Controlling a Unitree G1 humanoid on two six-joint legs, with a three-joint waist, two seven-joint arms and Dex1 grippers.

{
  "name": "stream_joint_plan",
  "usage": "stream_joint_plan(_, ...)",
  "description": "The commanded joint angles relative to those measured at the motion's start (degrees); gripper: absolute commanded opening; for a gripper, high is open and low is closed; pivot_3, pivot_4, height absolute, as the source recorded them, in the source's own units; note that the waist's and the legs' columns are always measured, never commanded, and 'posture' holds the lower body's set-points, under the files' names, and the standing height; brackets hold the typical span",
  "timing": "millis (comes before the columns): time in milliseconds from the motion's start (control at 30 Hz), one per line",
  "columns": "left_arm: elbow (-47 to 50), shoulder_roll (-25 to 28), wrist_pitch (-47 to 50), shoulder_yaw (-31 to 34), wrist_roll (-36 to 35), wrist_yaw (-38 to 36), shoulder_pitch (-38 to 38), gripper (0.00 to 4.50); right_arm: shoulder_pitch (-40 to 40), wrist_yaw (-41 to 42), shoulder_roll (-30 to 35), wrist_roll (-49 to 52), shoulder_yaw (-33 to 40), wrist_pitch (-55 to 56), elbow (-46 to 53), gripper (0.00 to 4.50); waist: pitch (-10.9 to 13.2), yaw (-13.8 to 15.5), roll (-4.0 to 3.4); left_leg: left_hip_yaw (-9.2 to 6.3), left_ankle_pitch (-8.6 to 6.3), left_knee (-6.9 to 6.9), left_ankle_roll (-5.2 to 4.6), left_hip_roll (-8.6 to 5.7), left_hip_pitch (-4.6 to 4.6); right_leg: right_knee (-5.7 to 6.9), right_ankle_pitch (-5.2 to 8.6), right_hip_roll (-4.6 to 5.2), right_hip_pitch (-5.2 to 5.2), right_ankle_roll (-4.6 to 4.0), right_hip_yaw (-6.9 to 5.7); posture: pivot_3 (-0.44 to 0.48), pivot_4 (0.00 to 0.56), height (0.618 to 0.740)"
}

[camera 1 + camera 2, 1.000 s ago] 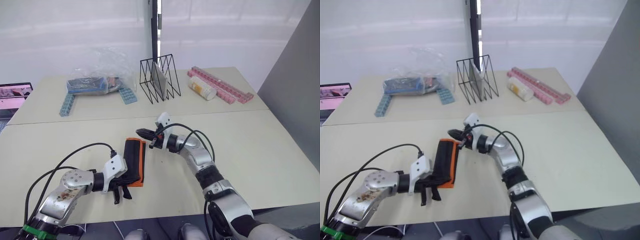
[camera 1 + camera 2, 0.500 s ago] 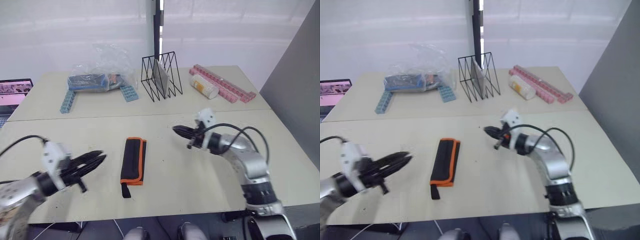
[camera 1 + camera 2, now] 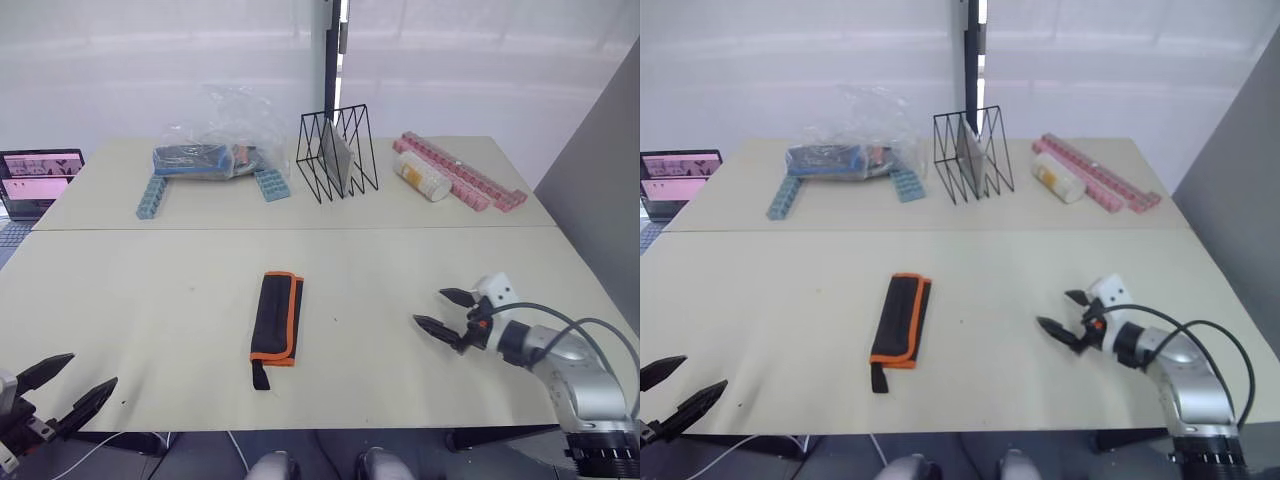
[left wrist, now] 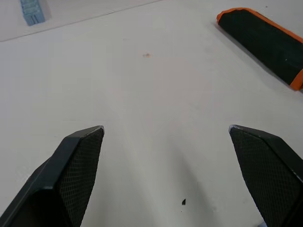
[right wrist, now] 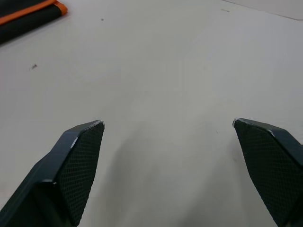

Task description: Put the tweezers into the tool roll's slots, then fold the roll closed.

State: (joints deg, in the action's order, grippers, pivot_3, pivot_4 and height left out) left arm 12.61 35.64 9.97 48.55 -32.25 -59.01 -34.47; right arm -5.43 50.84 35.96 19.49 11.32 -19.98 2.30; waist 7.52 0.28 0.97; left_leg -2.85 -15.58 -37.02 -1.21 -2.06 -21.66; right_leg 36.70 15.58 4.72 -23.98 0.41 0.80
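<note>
- The big pale counter (image 3: pixel 400 270) carries everything.
- The black wire rack (image 3: pixel 337 155) stands at 12 o'clock, far back.
- The flat black fabric tool roll (image 3: pixel 276 317) with orange trim lies folded shut in the middle of the counter.
- The right gripper (image 3: pixel 443 312) hangs at 3 o'clock from the roll, well apart, its fingers (image 5: pixel 78 161) spread wide and holding nothing.
- The left gripper (image 3: pixel 66 388) sits at 8 o'clock by the near edge, fingers (image 4: pixel 75 165) wide apart, empty too.
</note>
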Motion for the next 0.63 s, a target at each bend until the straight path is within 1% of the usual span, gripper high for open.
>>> stream_joint_plan(33,-0.7,0.6,-0.7,0.9,1.2,1.8,-0.3,4.5,1.0,0.3,1.6,1.9,5.0,3.0,-1.5,4.49,0.0,0.0,0.01,0.02,0.0,0.0,0.0,0.0,0.0,0.0,0.0,0.0,0.0,0.0,0.01,0.0,0.15,0.737)
stream_joint_plan(200,-0.8,1.3,1.0,0.2,0.6,3.2,0.8,4.5,1.7,0.0,2.0,1.9,5.4,3.5,-2.9,4.49,0.0,-0.2,0.03,0.04,0.0,0.0,0.0,0.02,0.06,0.06,0.0,-0.01,0.02,-0.01,0.02,0.0,0.15,0.737)
stream_joint_plan(633,-0.8,2.0,0.9,-1.5,1.4,4.1,1.7,4.5,1.7,-0.9,1.4,2.6,4.0,2.6,-1.3,4.49,0.0,-0.3,0.04,0.07,0.0,-0.01,0.0,0.0,0.12,0.14,-0.02,-0.02,0.05,-0.01,0.04,0.0,0.15,0.737)
